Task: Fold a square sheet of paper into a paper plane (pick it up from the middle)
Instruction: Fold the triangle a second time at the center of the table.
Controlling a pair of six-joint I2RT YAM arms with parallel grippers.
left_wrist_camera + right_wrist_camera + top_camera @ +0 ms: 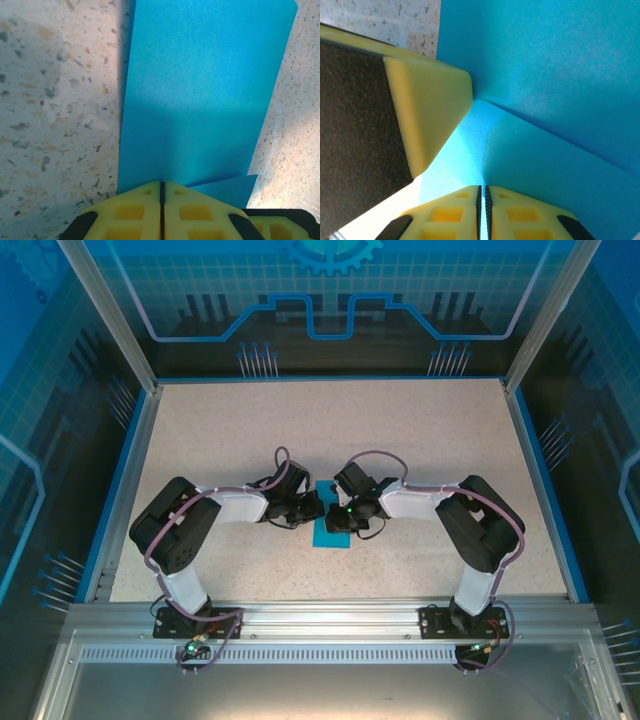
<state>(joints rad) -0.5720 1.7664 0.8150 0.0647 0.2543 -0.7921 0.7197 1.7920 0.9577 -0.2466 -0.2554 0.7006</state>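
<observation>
The square sheet of paper [328,533], bright blue, lies folded at the table's middle between both wrists. In the left wrist view the paper [200,90] is a tall band with a lower layer poking out at the right. My left gripper [162,184] is shut, its tips at the band's near edge with a dark slit between them. From above, the left gripper [316,512] and right gripper [338,518] almost touch. The right gripper [482,188] is slightly open at a raised layer of the paper [560,75]. A left fingertip [427,100] presses at the crease.
The speckled beige table [300,430] has a blue rim and metal posts at its corners. An aluminium rail [320,620] at the near edge carries both arm bases. Bare tabletop lies on all sides of the paper.
</observation>
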